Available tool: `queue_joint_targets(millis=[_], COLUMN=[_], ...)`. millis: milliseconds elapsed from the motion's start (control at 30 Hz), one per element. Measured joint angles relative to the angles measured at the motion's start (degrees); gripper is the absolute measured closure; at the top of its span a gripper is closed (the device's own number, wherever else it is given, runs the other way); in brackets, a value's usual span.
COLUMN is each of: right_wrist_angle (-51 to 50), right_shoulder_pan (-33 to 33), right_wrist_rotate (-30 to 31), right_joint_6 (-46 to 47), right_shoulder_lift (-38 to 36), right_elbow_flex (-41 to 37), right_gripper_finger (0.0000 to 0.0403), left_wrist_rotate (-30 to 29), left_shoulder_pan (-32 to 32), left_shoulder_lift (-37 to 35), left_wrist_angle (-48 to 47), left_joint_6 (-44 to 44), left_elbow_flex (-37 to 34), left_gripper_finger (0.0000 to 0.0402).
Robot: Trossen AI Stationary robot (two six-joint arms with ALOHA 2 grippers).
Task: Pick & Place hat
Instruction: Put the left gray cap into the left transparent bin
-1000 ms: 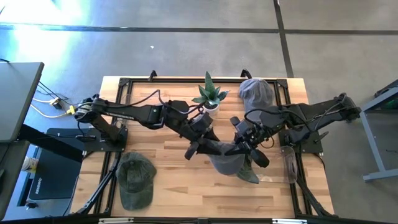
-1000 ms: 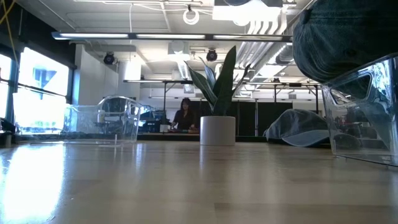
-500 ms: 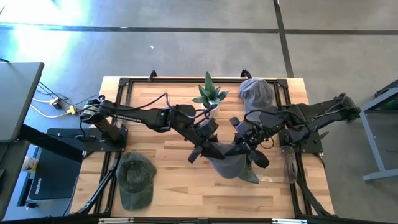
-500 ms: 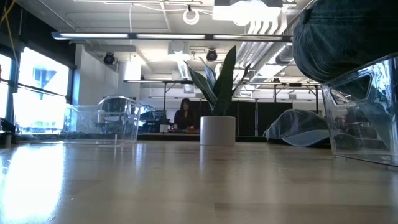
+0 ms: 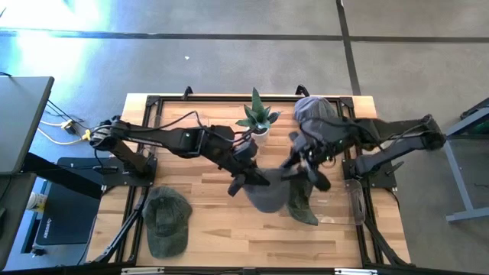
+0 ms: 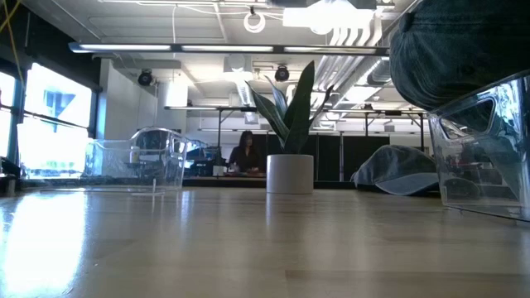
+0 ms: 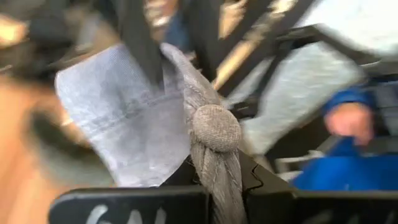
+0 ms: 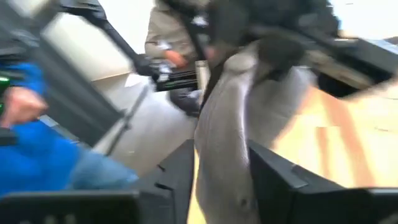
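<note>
The left claw [image 5: 246,177] is gripping a grey hat [image 5: 266,195] tightly by its crown, holding it over the middle of the tabletop [image 5: 206,221], just in front of the potted plant [image 5: 257,118]. The right claw [image 5: 299,162] is sitting right beside it with its fingers parted around the hat's fabric. A green cap [image 5: 166,221] is lying near the left front corner, and another grey cap [image 5: 313,113] is resting at the back right.
</note>
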Motion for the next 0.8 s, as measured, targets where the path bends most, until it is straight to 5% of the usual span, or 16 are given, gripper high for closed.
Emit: queue_joint_targets(millis=[167,433,800], right_wrist_angle=[-2.37,-2.29,-3.09], right_shoulder_pan=[-5.29,-10.79,-16.76], right_wrist_rotate=[6.67,15.66,14.72], right_joint_6=[-0.8,-3.25,-10.98], right_shoulder_lift=[-4.25,-8.13,-6.22], right_elbow_flex=[-0.02,-0.02,-0.17], right_gripper_finger=[0.0224,0.0219,0.0219], left_wrist_rotate=[-10.47,-28.47,-52.31], left_shoulder_pan=[0.78,4.1,5.35], left_shoulder_lift=[-3.37,-11.28,-18.25], left_wrist_angle=[-10.13,-23.76,-47.51], left_joint_6=[-0.46,-5.63,-18.03], left_elbow_flex=[-0.11,-0.06,-0.17], left_gripper_finger=[0.04,0.0401,0.0401])
